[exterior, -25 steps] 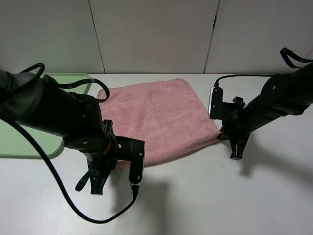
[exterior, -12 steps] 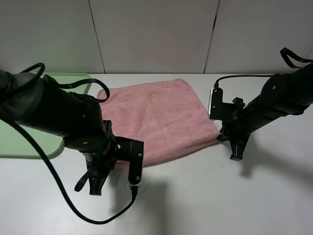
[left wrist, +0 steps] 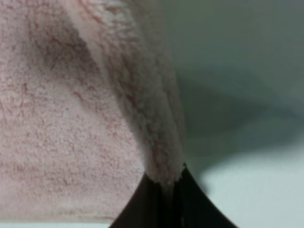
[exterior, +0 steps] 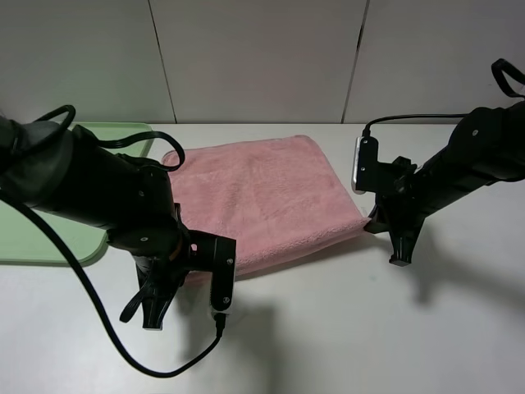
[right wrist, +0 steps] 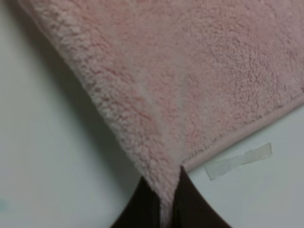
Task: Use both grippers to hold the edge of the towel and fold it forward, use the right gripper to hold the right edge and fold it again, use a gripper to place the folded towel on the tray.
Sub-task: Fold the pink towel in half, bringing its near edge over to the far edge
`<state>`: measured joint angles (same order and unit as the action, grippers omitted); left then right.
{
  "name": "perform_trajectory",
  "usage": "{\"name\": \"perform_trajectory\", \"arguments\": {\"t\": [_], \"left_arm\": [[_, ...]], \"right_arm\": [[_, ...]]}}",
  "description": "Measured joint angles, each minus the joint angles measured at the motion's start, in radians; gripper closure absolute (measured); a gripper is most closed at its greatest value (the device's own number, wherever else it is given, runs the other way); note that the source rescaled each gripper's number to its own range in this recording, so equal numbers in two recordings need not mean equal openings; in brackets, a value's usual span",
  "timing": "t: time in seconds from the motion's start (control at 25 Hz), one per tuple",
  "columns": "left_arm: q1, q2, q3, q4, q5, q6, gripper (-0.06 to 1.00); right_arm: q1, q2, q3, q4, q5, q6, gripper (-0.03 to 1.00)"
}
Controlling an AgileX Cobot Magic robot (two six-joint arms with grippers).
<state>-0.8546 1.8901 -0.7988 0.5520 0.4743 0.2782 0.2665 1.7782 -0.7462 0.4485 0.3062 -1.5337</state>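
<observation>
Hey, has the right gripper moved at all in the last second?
Yes, slightly: in the high view the right gripper, pinching the towel, has shifted right and up, away from the green tray.

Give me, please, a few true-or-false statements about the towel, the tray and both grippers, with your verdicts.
The left gripper is shut on the pink towel's edge. True.
The right gripper is open, clear of the towel. False: it pinches a towel corner.
The towel lies on the green tray. False: it lies on the white table, next to the tray.
A strip of clear tape sits on the table by the towel's edge. True.
</observation>
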Motion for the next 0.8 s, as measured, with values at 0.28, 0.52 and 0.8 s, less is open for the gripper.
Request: {"name": "perform_trajectory", "arguments": {"t": [0.28, 0.52, 0.8], "left_arm": [[-0.044, 0.000, -0.103, 0.000, 0.167, -0.095, 0.94], [-0.107, 0.000, -0.190, -0.001, 0.296, -0.163, 0.94], [-0.165, -0.038, -0.244, -0.002, 0.364, -0.264, 0.94]], "right_arm": [[0.000, -0.063, 0.001, -0.029, 0.060, 0.071, 0.97], [0.000, -0.125, 0.001, -0.139, 0.127, 0.194, 0.97], [0.000, -0.230, 0.001, -0.275, 0.215, 0.329, 0.97]]}}
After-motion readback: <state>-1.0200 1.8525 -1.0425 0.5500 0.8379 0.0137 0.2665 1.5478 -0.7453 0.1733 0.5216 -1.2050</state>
